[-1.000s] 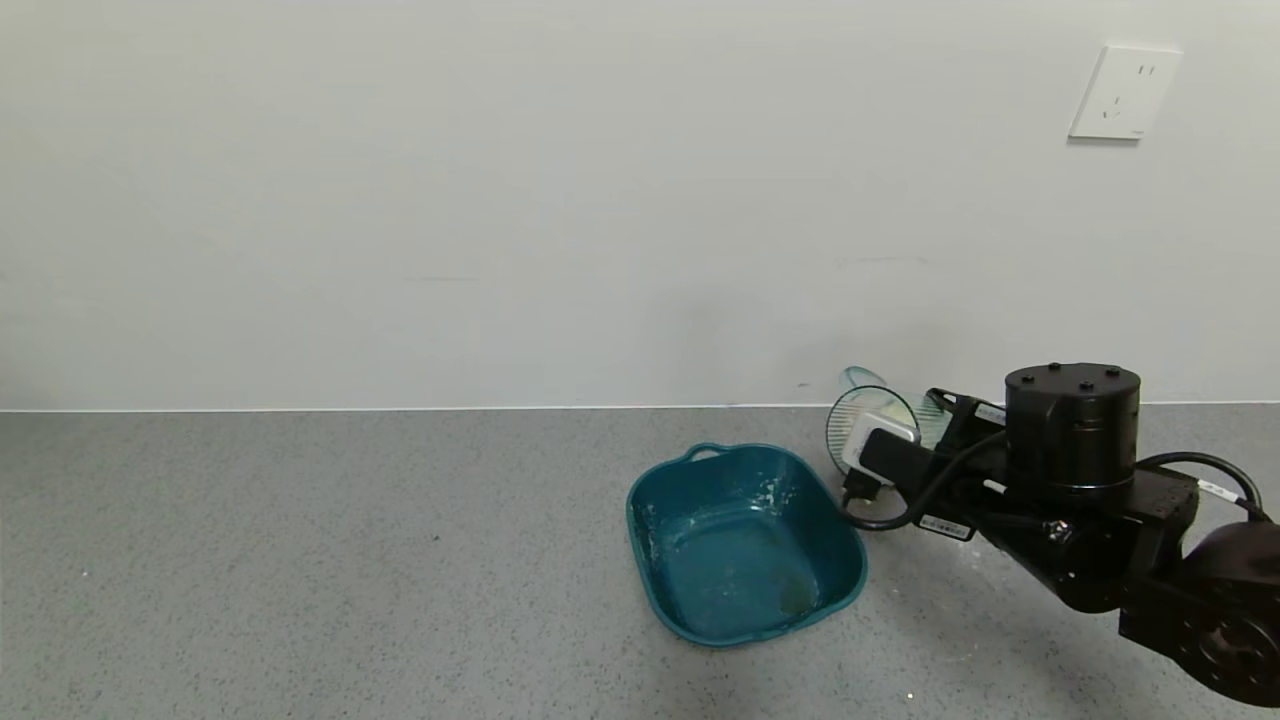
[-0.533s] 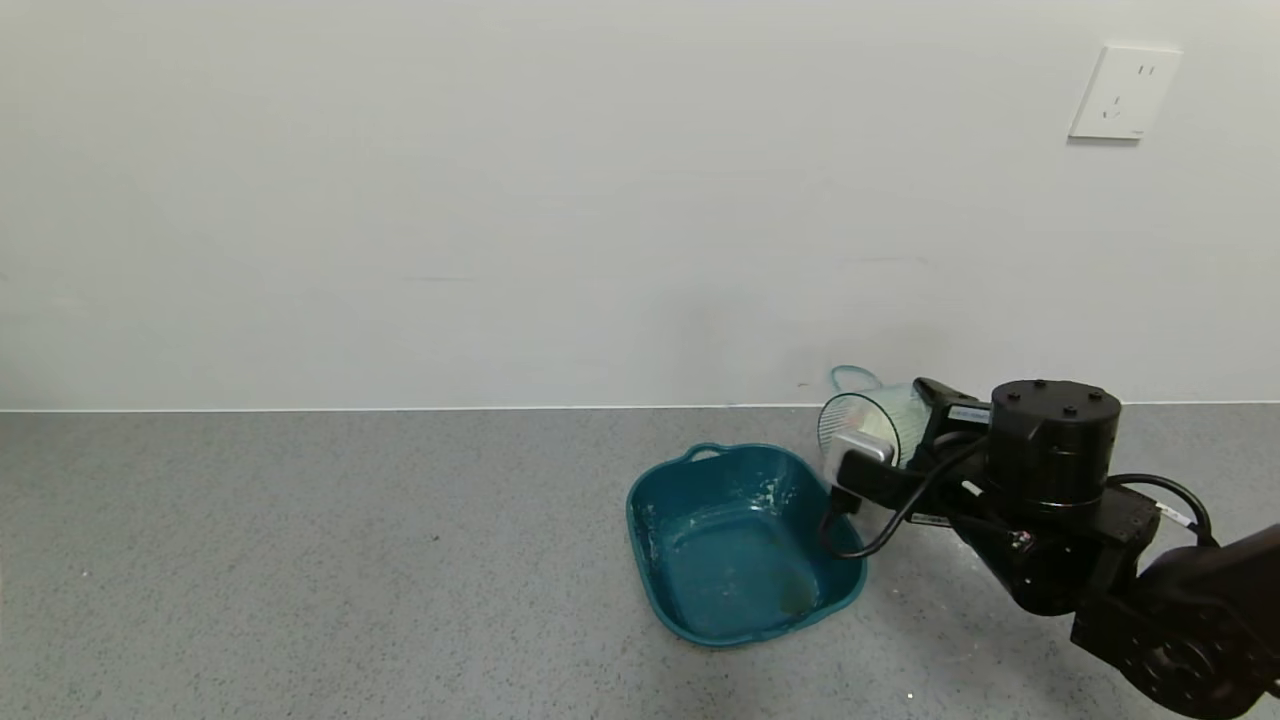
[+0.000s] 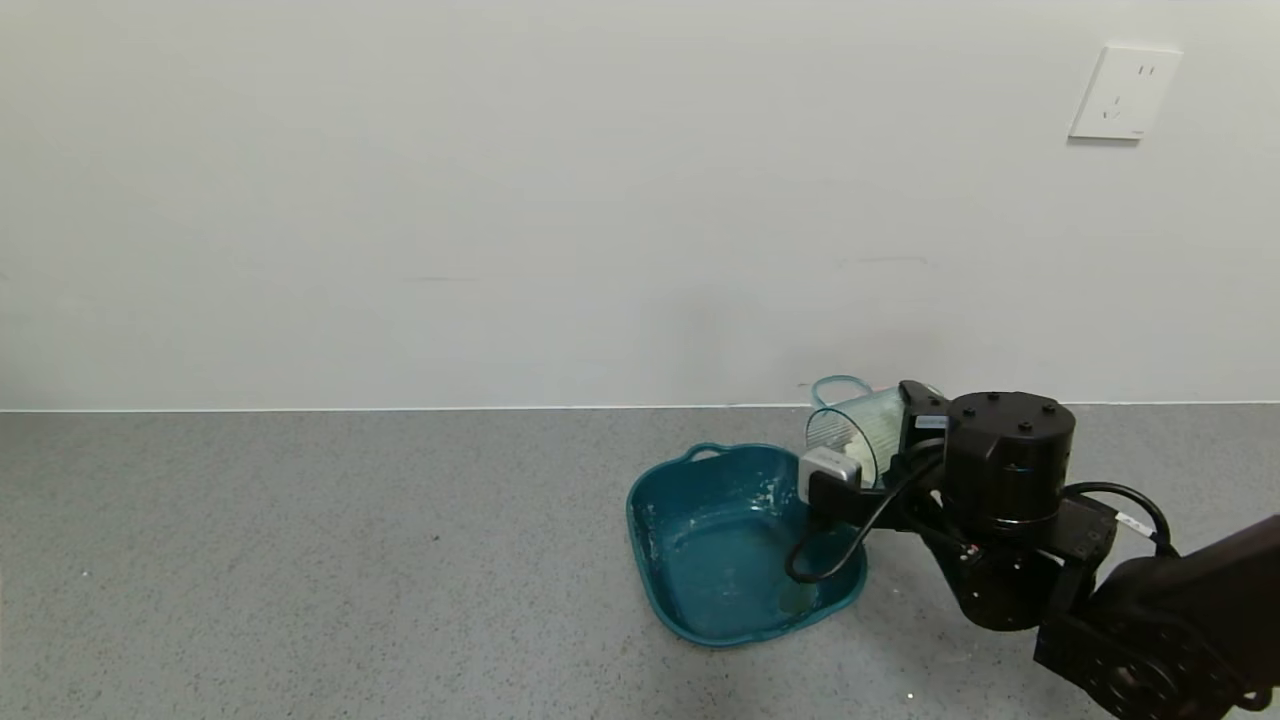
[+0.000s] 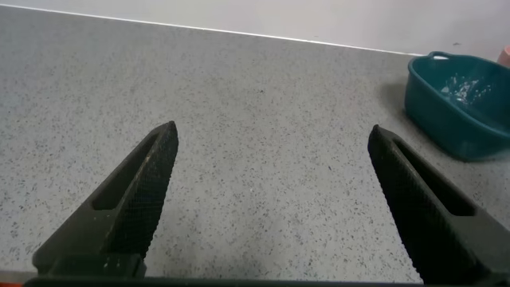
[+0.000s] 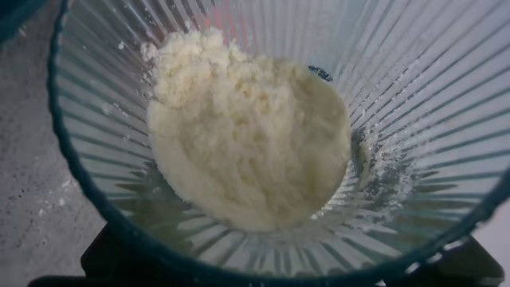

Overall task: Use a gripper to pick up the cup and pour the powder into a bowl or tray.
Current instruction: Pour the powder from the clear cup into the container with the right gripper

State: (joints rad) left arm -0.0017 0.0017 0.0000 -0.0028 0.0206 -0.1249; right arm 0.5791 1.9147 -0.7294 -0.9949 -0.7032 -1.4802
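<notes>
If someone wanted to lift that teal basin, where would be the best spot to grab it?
Probably the small loop handle on the basin edge nearest the wall, approached from above. It juts out from the rim, giving something narrow to pinch, while the walls are wide and rounded. The right gripper, holding the cup, crowds the right rim.

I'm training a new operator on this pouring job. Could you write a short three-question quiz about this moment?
1. True or false: the powder has already left the cup.
2. Which gripper holds the cup? A) left B) right
3. Fill in: the cup's mouth is tipped toward the teal ____.

Key
1. False. In the right wrist view the heap sits inside the cup.
2. B. The right gripper is clamped on the cup by the basin; the left gripper hangs open over bare counter.
3. basin
</notes>
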